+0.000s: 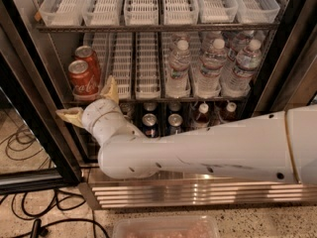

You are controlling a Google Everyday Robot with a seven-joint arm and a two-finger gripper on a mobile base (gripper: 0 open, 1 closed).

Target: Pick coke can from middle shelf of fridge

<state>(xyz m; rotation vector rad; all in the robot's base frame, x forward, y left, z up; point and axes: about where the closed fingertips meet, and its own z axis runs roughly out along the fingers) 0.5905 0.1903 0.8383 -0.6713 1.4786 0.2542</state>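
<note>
Two red coke cans stand one behind the other at the left end of the middle shelf [143,99] of the fridge [34,133]. The front coke can [83,80] shows white script and a silver top; the second can [90,57] is just behind it. My gripper [89,102] is open, with two tan fingers spread. One finger [111,89] rises right of the front can, the other finger [70,115] points left below it. The gripper sits just in front of and under the can, holding nothing.
Several water bottles [212,66] fill the right of the middle shelf. Dark bottles and cans [171,120] stand on the level below. Clear bins [143,6] line the top level. The black door frame [29,138] is at left, cables [29,217] lie on the floor.
</note>
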